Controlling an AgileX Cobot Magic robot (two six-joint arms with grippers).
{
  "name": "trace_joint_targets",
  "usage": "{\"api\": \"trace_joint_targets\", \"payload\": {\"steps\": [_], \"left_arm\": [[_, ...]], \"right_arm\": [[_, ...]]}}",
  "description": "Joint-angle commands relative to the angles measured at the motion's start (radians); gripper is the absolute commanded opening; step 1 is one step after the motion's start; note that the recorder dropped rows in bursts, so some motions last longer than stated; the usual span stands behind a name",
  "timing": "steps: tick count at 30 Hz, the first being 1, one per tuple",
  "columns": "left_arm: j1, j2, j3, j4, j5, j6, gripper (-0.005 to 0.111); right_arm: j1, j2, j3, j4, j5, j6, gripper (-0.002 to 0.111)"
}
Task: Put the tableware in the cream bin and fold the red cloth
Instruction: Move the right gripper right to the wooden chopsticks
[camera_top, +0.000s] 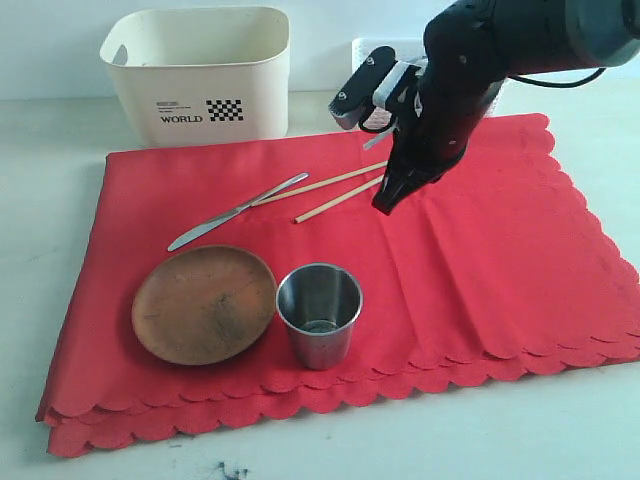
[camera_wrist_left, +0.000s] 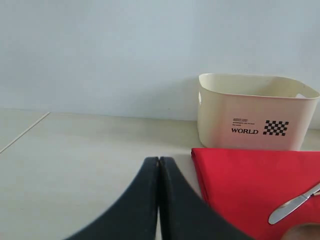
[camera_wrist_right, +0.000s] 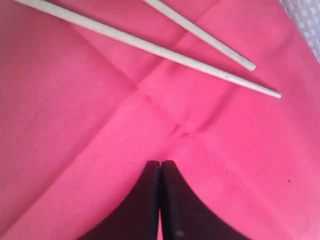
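Chopsticks (camera_top: 320, 184) lay on red cloth (camera_top: 480, 260) where we held right gripper (camera_top: 386, 205) just beside them, jaws closed & empty, prob. lining up a pickup for cream bin (camera_top: 200, 80).

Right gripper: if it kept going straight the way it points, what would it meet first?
Probably the red cloth, at the creased patch just short of the two chopsticks. The right gripper, shut, aims at bare fabric; depth is unclear, so they might be brushed.
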Motion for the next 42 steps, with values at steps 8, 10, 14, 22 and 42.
{"api": "trace_joint_targets", "payload": {"steps": [8,10,14,22,42], "left_arm": [[-0.007,-0.007,0.002,0.0,-0.003,0.004,0.002],[-0.007,-0.007,0.002,0.0,-0.003,0.004,0.002],[-0.007,-0.007,0.002,0.0,-0.003,0.004,0.002],[-0.007,-0.007,0.002,0.0,-0.003,0.004,0.002],[-0.007,-0.007,0.002,0.0,-0.003,0.004,0.002]], "right_arm": [[-0.001,0.009,0.0,-0.031,-0.084,-0.21,0.0],[-0.001,0.027,-0.015,-0.026,-0.068,-0.275,0.0],[-0.001,0.083,-0.074,-0.009,0.009,-0.41,0.0],[-0.001,0.243,-0.258,0.009,0.104,-0.535,0.0],[-0.021,0.366,-0.41,0.184,0.07,-0.947,0.0]]}}
